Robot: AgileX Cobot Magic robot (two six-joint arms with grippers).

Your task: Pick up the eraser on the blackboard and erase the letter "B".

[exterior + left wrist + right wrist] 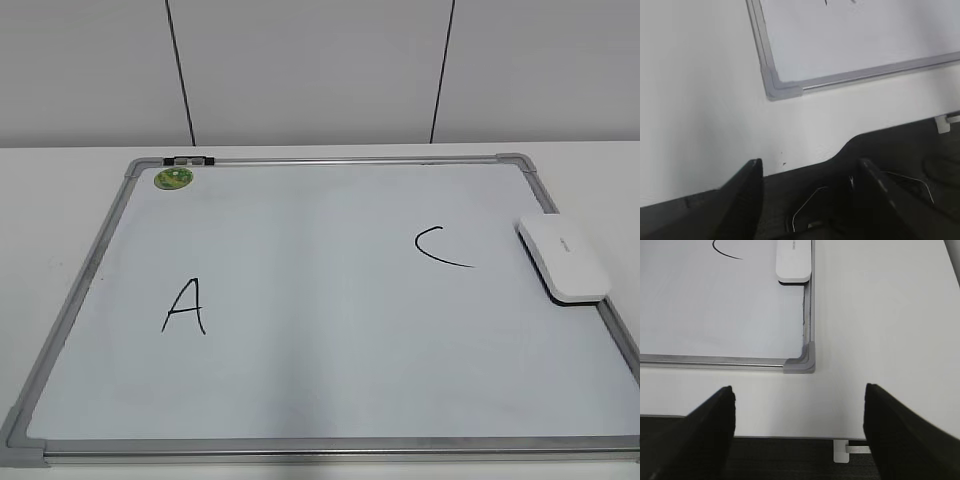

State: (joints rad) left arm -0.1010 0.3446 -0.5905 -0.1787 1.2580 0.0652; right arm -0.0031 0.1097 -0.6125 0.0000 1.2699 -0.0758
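Note:
The blackboard (320, 300) is a white board in a silver-grey frame, lying flat on the table. On it I see a black "A" (185, 307) at the left and a black "C" (440, 247) at the right. No letter "B" shows between them. The white eraser (562, 258) lies on the board's right edge; it also shows in the right wrist view (794, 260). My left gripper (807, 167) is open and empty above the table's front edge, near the board's corner (774, 89). My right gripper (799, 395) is open and empty, before the board's front right corner (802, 362).
A round green sticker (172, 179) sits at the board's back left corner, by a black clip (189, 160) on the frame. The white table (880, 315) extends to the right of the board. A white wall with dark seams stands behind.

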